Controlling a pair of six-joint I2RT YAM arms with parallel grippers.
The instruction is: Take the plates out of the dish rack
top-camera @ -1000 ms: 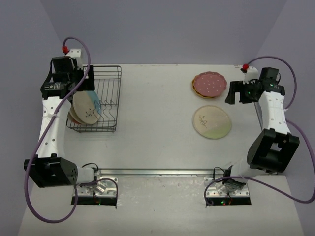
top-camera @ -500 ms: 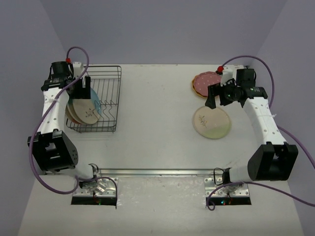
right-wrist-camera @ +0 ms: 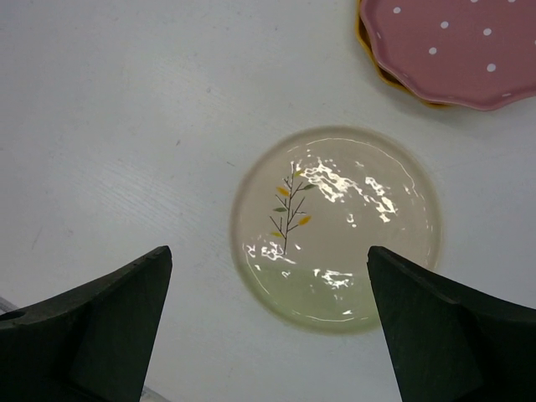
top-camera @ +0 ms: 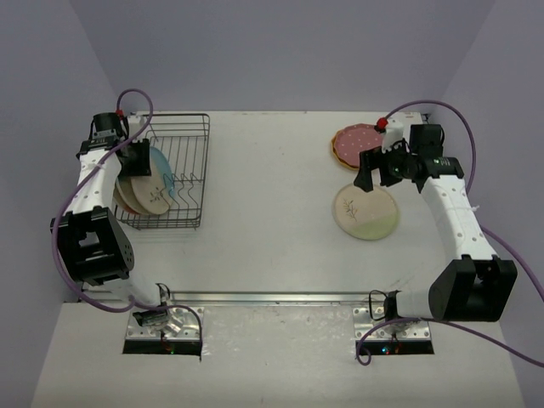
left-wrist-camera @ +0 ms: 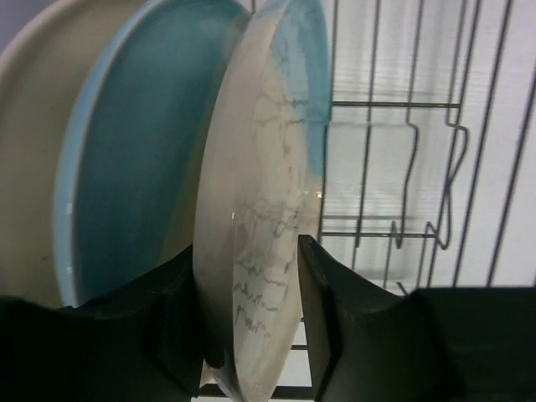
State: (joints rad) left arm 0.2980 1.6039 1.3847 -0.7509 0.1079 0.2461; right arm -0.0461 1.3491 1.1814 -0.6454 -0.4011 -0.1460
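Note:
The dish rack (top-camera: pixel 191 127) stands at the far left, with three plates leaning on edge in it. My left gripper (top-camera: pixel 138 159) reaches in from above. Its fingers (left-wrist-camera: pixel 331 318) are shut on the rim of the front plate (left-wrist-camera: pixel 268 167), cream with a blue tint and a sprig. Behind it stand a blue-faced plate (left-wrist-camera: pixel 126 167) and a cream one (left-wrist-camera: pixel 33 151). My right gripper (right-wrist-camera: pixel 268 251) hangs open above the green-tinted sprig plate (right-wrist-camera: pixel 335 226), which lies flat on the table. The dotted pink plate (right-wrist-camera: pixel 452 50) rests on a yellow-orange one (right-wrist-camera: pixel 394 79).
The rack's wire grid (left-wrist-camera: pixel 394 105) and divider tines stand just to the right of the held plate. The pink plate (top-camera: pixel 361 144) and the green plate (top-camera: pixel 365 211) lie at the far right of the table. Purple cables loop over both arms.
My left gripper has dropped onto the front plate in the rack and its jaws have narrowed around the rim. My right arm has swung left to hang over the green plate.

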